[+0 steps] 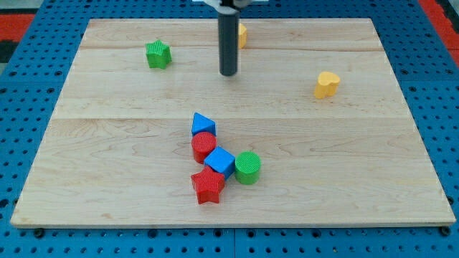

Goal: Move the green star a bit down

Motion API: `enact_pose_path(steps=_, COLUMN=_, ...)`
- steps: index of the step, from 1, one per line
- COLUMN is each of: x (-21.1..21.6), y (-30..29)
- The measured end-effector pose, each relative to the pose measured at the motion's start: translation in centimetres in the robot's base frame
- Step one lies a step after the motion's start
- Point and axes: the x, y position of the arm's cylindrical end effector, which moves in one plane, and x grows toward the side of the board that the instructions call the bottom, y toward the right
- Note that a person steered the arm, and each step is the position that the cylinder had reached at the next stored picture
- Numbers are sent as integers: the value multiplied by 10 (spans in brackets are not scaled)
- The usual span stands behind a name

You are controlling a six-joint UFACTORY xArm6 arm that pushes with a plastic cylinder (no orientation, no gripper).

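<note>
The green star [158, 54] lies on the wooden board near the view's top left. My tip [228, 73] rests on the board to the right of the star, about a hundred pixels away and slightly lower. It touches no block. The dark rod rises from the tip to the view's top edge.
A yellow block [242, 35] sits partly hidden behind the rod. A yellow heart [326, 84] lies at the right. A cluster sits low in the middle: blue triangle [202, 124], red cylinder [204, 146], blue cube [219, 163], green cylinder [247, 167], red star [208, 186]. The board's [107, 143] edges border blue pegboard.
</note>
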Motion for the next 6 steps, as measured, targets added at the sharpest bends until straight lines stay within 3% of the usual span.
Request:
enact_pose_path(steps=2, x=-54, y=-129)
enact_pose_path(steps=4, x=4, y=-99)
enact_pose_path(steps=5, x=9, y=-112)
enact_pose_path(steps=6, x=-13, y=-179)
